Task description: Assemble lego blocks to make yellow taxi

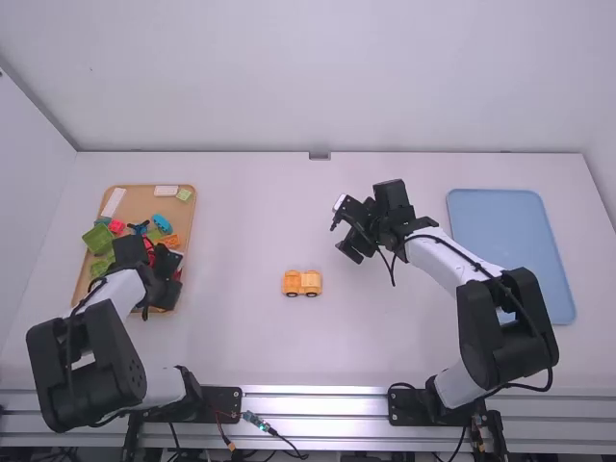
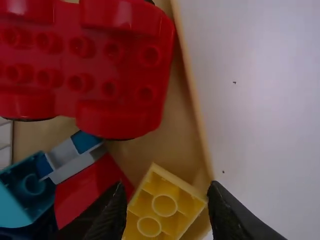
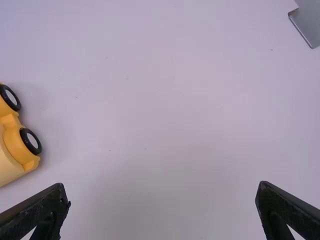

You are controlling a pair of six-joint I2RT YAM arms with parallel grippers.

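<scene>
On the table's middle sits a yellow wheeled car base; its wheels show at the left of the right wrist view, on the yellow car base. My left gripper is down at the near right part of the wooden tray. In its wrist view the left gripper stands open, its fingers on either side of a yellow block in the tray. My right gripper is above the table, right of and beyond the car base. The right gripper is open with nothing between its fingers.
The wooden tray holds several bricks, among them a green block and a blue one. A red wheeled base lies beside the yellow block. A blue tray is at the right.
</scene>
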